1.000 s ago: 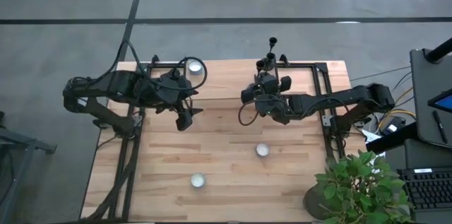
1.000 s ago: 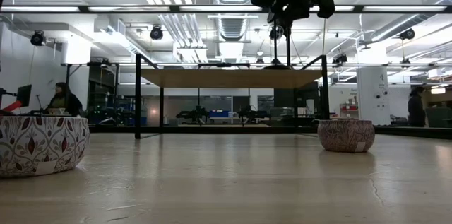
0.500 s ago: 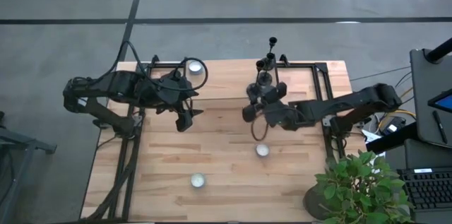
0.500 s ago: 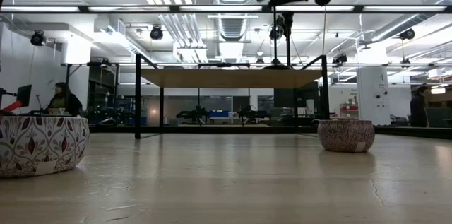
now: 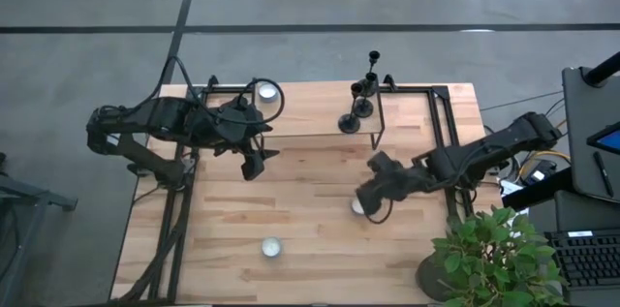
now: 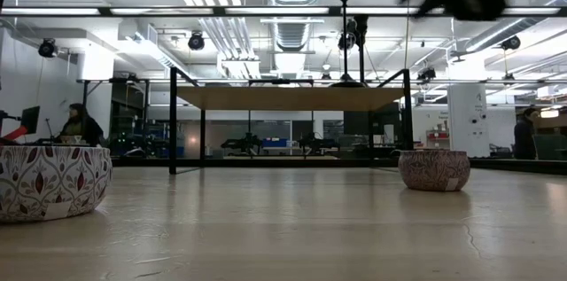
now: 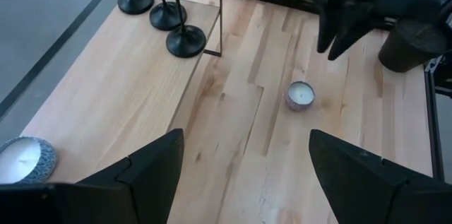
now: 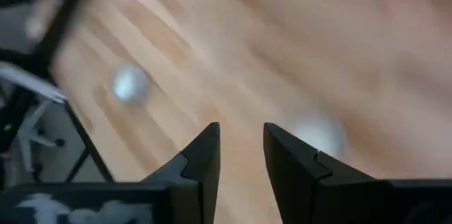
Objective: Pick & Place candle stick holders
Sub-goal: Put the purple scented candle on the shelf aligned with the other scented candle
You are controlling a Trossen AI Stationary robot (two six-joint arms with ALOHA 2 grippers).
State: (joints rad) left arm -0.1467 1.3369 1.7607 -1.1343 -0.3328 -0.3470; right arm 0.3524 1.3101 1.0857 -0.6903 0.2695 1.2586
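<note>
Right gripper [image 5: 363,199] is well up over the wooden table [image 5: 291,220], right above the small white candle [image 5: 359,206] on the near-middle of the boards, fingers a little apart with nothing between them. Left gripper [image 5: 254,164] hangs over the left part of the table with its fingers spread wide and empty.

All three candle stick holders [image 5: 360,104] stand upright in a tight row on the raised wooden shelf [image 5: 310,113] along the far edge, bases just beside each other, well apart from both grippers. A bowl candle [image 5: 267,95] sits at the shelf's left end, and another small candle [image 5: 270,247] sits near the front edge. Black frame rails [image 5: 441,133] run along the right side, and a potted plant [image 5: 489,249] crowds the front right corner. Middle boards between the arms are open.
</note>
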